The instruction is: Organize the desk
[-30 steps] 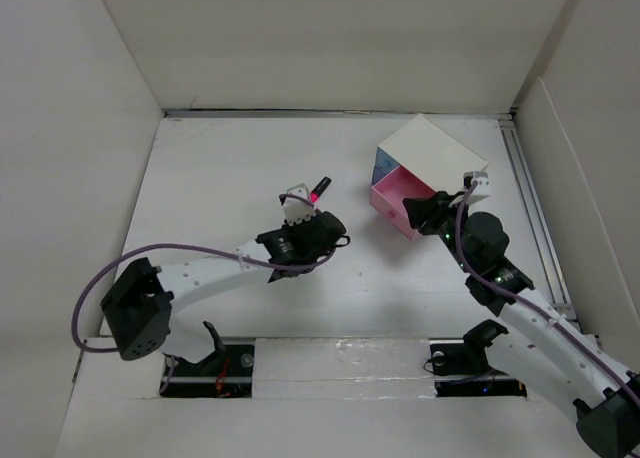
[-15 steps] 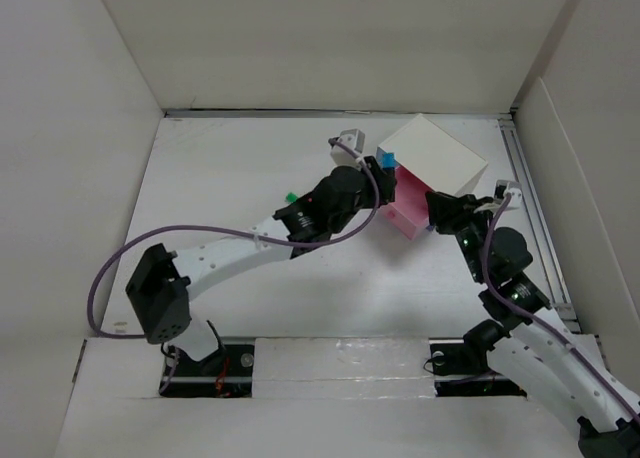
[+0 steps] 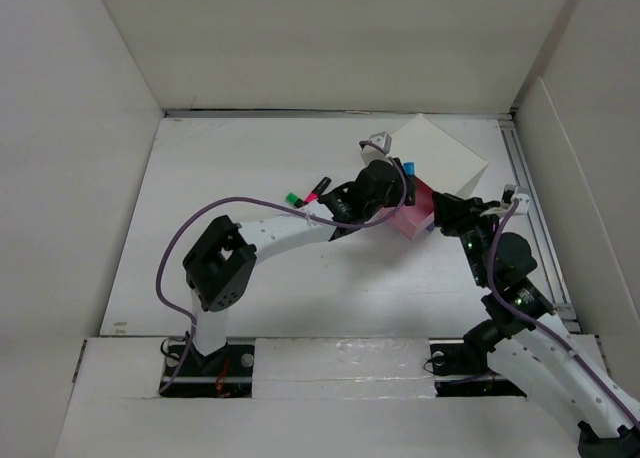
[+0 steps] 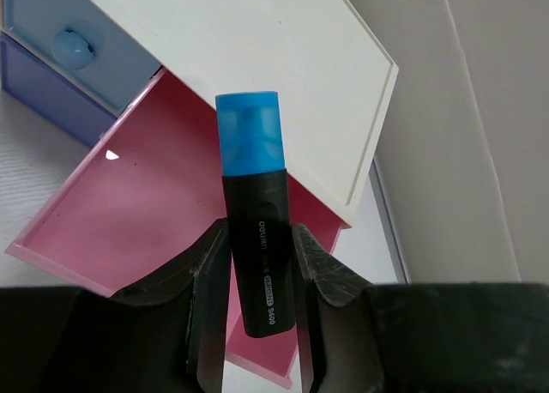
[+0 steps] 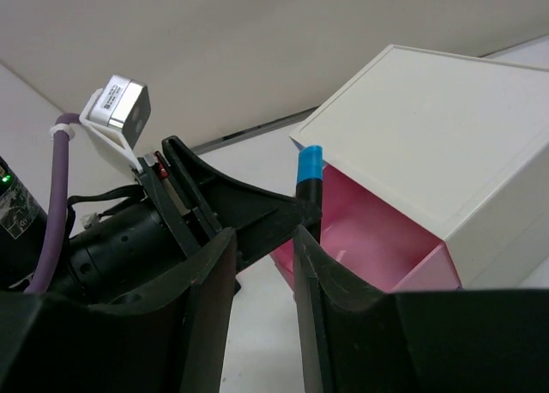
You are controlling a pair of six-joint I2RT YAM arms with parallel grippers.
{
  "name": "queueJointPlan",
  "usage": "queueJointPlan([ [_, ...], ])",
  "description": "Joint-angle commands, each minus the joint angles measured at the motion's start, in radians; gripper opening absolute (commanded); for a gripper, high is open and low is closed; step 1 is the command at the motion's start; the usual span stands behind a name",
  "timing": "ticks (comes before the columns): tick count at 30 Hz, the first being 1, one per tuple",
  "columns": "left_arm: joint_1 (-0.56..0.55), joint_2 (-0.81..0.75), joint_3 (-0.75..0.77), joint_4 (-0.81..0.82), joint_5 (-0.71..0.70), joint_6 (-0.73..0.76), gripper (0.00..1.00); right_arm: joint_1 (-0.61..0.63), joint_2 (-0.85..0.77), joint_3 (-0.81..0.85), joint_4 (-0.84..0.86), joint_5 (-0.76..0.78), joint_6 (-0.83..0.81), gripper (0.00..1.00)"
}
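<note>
Movement since a second ago is mostly the left arm's. Then its claw hung over the middle of the desk [image 3: 215, 178]; now the arm stretches to the far right of that white tabletop, up to the white drawer box [image 3: 440, 150]. The right arm has drawn back a little from the drawer front it was at before.

The left gripper [image 4: 259, 238] is closed partway on a black highlighter with a blue cap [image 4: 255, 213], its two fingers [image 4: 210, 273] pressing the barrel from either side. From the right wrist the highlighter stands nearly upright, cap up, at the mouth of the pulled-out pink drawer [image 4: 129, 221]. Whether it touches the drawer cannot be told.

The right gripper [image 5: 260, 238] sits just beside the near right corner of the pink drawer. Its jaws stand moderately apart with nothing between them.

Above the pink drawer the box shows a pale blue drawer [image 4: 34, 20] with a round knob and a darker blue one [image 4: 43, 93] under it, both pushed in. A green-tipped marker [image 3: 293, 198] and a pink-tipped marker [image 3: 320, 188] lie on the tabletop just beside the left forearm, partly hidden by it. Seen from the right wrist, the left claw stands in front of the drawer's left part.
</note>
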Motion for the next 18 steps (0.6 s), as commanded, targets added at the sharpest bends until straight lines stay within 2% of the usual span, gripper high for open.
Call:
queueJointPlan([
  [1,0.007,-0.022,0.062,0.027,-0.01,-0.032,0.05,0.007,-0.002,0.003,0.016,0.01,0.007,0.38],
  [4,0.007,-0.019,0.045,0.031,-0.006,-0.051,0.13,0.007,0.004,0.003,0.016,0.009,0.006,0.38],
  [5,0.007,-0.02,0.039,0.033,-0.006,-0.055,0.18,0.007,0.006,0.004,0.015,0.009,0.007,0.38],
  [6,0.007,-0.022,0.034,0.037,-0.001,-0.059,0.26,0.007,0.007,0.006,0.015,0.009,0.006,0.38],
  [9,0.007,-0.034,0.017,0.045,-0.004,-0.059,0.4,0.007,0.004,0.006,0.015,0.007,0.007,0.38],
  [14,0.007,-0.089,0.005,0.048,-0.062,0.007,0.54,0.007,0.01,0.008,0.016,0.001,0.004,0.38],
  [18,0.007,-0.186,-0.015,0.017,-0.196,0.065,0.57,0.007,0.023,0.009,0.019,-0.007,0.007,0.38],
])
